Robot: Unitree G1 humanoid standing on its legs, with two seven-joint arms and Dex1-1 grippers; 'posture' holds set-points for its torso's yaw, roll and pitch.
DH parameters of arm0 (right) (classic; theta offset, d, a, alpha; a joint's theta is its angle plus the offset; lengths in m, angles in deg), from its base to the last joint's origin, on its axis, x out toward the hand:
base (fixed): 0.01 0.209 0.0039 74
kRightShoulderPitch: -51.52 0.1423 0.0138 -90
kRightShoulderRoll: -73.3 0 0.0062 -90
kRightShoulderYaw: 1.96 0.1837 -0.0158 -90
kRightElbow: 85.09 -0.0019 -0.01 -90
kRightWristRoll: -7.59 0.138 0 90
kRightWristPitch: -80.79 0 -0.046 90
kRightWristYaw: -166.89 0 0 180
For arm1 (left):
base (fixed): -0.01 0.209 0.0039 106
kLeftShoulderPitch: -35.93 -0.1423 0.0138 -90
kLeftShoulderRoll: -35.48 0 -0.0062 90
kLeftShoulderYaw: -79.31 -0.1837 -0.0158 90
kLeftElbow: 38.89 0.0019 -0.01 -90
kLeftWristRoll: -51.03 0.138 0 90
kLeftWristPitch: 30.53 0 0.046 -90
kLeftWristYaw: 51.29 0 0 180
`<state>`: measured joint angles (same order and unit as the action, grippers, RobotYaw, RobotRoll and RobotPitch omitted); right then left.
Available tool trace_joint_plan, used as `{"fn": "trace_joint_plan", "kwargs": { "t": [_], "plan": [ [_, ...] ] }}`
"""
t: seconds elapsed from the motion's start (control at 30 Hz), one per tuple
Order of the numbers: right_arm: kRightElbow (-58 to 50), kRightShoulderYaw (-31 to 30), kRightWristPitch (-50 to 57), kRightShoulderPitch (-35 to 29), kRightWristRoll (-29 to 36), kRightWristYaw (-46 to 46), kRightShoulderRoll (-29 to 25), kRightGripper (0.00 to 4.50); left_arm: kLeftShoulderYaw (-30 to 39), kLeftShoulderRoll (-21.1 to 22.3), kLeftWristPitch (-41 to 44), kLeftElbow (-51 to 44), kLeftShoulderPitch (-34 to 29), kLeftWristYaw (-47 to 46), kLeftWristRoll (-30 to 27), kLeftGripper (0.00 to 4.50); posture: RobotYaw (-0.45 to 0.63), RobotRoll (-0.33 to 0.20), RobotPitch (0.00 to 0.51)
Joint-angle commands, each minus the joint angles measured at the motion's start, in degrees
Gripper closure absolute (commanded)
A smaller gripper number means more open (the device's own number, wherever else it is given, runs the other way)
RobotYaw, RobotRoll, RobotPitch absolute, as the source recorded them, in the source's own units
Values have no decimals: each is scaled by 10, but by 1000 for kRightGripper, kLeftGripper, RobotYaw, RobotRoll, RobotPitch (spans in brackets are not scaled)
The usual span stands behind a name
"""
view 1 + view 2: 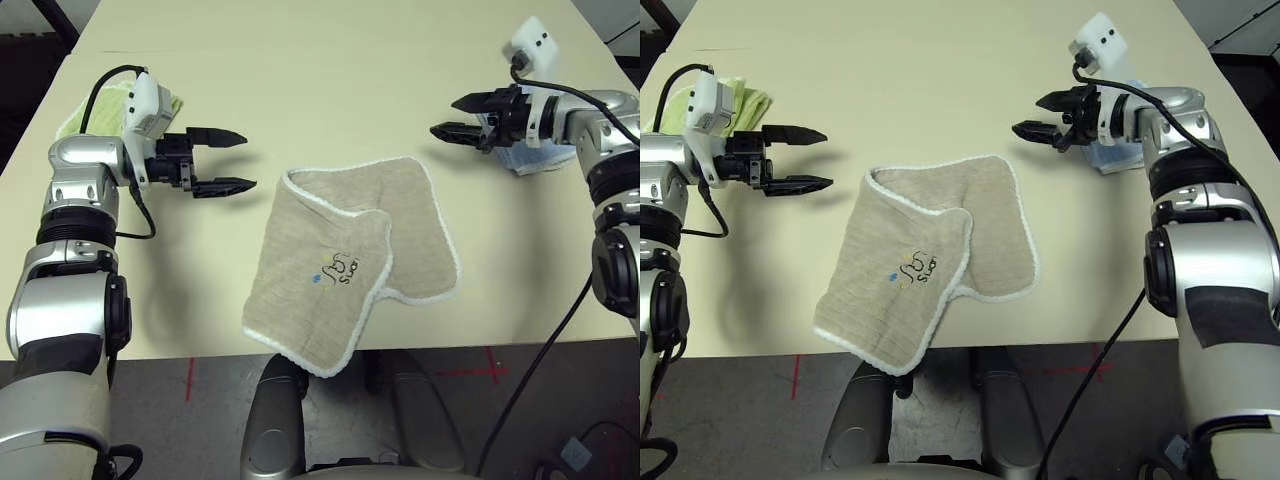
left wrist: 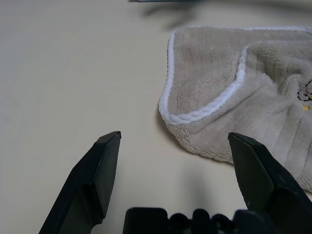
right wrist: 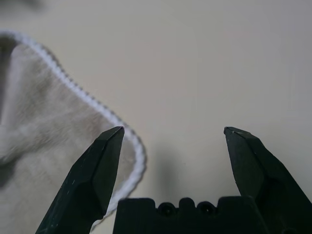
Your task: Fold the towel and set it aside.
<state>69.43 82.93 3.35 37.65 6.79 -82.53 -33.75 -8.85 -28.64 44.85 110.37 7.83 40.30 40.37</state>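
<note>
The robot's left gripper (image 1: 222,163) and right gripper (image 1: 455,118) hang above a pale table (image 1: 330,90), each with its two black fingers spread wide and nothing between them. The cream-colored tabletop stretches beneath both grippers and beyond them. Between the two, and nearer the robot's body, lies a beige towel (image 1: 320,270) with white edging, loosely folded over itself, one corner hanging past the table's near edge. A light-blue folded cloth (image 1: 540,157) rests beneath the right gripper's wrist, partly hidden by it. A light-green folded cloth (image 1: 748,108) sits behind the left gripper's wrist, also partly covered. On the beige towel's upper layer, between the grippers, is a small embroidered logo (image 1: 337,268) with dark lettering and a blue spot.
</note>
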Motion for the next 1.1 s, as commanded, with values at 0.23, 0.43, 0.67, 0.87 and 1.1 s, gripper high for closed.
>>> {"fn": "trace_joint_plan", "kwargs": {
  "t": [0.23, 0.43, 0.67, 0.87, 1.1],
  "plan": [
    [32, -45, 8, 20, -48, -61, 15, 0, -14, 10, 29, -59, -13, 9, -80, 37, 101, 0, 325],
    [46, -57, -22, 5, -76, -15, 43, 0, -15, 5, 38, -75, -22, 9, -89, 37, 106, 0, 325],
    [57, -57, -45, -6, -92, 44, 67, 184, -22, 14, 58, -116, -49, 9, -104, 12, 116, 0, 329],
    [59, -57, -56, -4, -97, 42, 68, 1954, -27, 21, 75, -143, -70, 9, -117, 0, 113, 0, 329],
    [51, -42, -55, 2, -83, 42, 68, 4477, -26, 23, 86, -158, -84, 9, -122, 0, 115, 0, 324]
  ]
}}
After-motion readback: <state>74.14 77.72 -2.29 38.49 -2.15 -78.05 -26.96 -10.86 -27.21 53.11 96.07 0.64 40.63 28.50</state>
